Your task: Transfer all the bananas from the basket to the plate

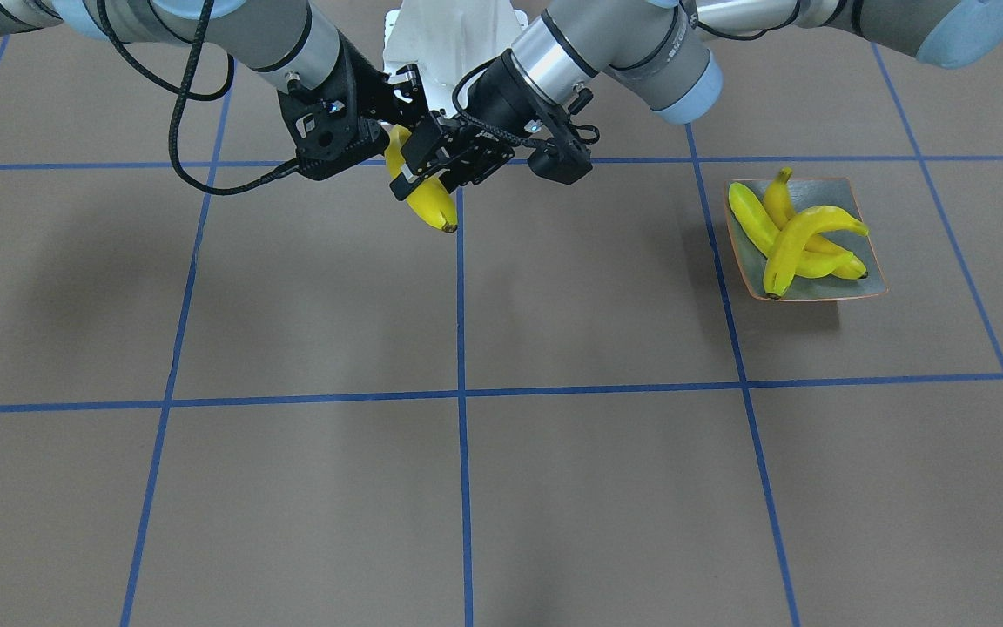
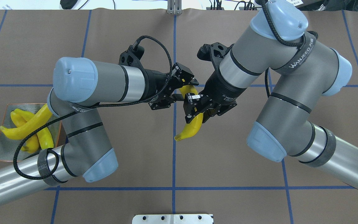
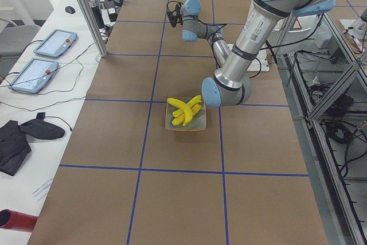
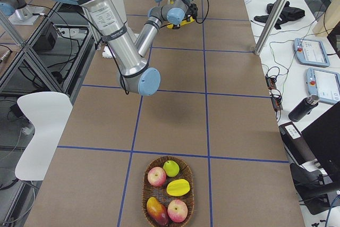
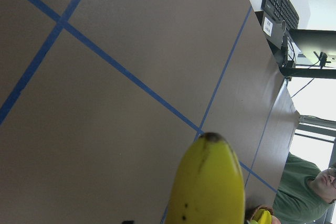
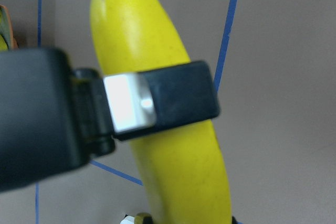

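Note:
One banana (image 2: 193, 126) hangs in the air over the table's middle, between both arms; it also shows as the banana (image 1: 434, 209). My right gripper (image 2: 193, 108) is shut on its middle, and a finger (image 6: 173, 103) lies across the yellow skin. My left gripper (image 2: 187, 90) stands open around the banana's upper end, whose dark tip (image 5: 212, 139) fills the left wrist view. Several bananas (image 1: 793, 239) lie crossed on the plate (image 1: 867, 283) at my left. The basket (image 4: 146, 184), at my far right, holds apples and other fruit.
Blue tape lines grid the brown table. The left arm's elbow (image 3: 223, 90) hovers close to the plate (image 3: 198, 125). A person (image 5: 310, 187) sits beyond the table's right end. Side tables with tablets (image 3: 54, 43) and cables flank the table.

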Controlling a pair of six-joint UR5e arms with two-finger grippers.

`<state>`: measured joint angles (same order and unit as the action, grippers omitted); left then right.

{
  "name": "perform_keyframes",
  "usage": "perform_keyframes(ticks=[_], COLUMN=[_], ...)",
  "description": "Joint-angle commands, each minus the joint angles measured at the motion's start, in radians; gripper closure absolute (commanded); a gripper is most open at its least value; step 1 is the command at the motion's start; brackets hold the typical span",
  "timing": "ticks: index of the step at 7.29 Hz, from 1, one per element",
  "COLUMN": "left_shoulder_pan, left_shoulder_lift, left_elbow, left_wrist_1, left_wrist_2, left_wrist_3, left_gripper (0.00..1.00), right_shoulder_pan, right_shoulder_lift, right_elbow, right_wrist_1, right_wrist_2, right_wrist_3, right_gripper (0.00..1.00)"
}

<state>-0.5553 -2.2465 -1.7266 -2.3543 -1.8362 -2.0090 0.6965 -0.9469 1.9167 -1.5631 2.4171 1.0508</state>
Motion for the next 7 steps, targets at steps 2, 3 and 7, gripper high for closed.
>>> perform_keyframes(ticks=[2, 3, 7], left_shoulder_pan=[0.000, 0.000, -0.002], left_shoulder_lift=[-0.007, -0.005, -0.004], left_elbow=[0.001, 0.001, 0.001], left_wrist_1=[0.001, 0.001, 0.001], left_wrist_2=[0.000, 0.000, -0.002], left_wrist_3=[-0.001, -0.001, 0.001], left_gripper=[0.41, 0.48, 1.00], right_shoulder_pan=[0.000, 0.000, 0.000], right_shoulder_lift=[-0.003, -0.003, -0.003], right_elbow=[0.001, 0.001, 0.002], right_wrist_1=[0.000, 0.000, 0.008], right_wrist_2=[0.000, 0.000, 0.008], right_wrist_3=[0.000, 0.000, 0.000], right_gripper=[1.00, 1.00, 0.01])
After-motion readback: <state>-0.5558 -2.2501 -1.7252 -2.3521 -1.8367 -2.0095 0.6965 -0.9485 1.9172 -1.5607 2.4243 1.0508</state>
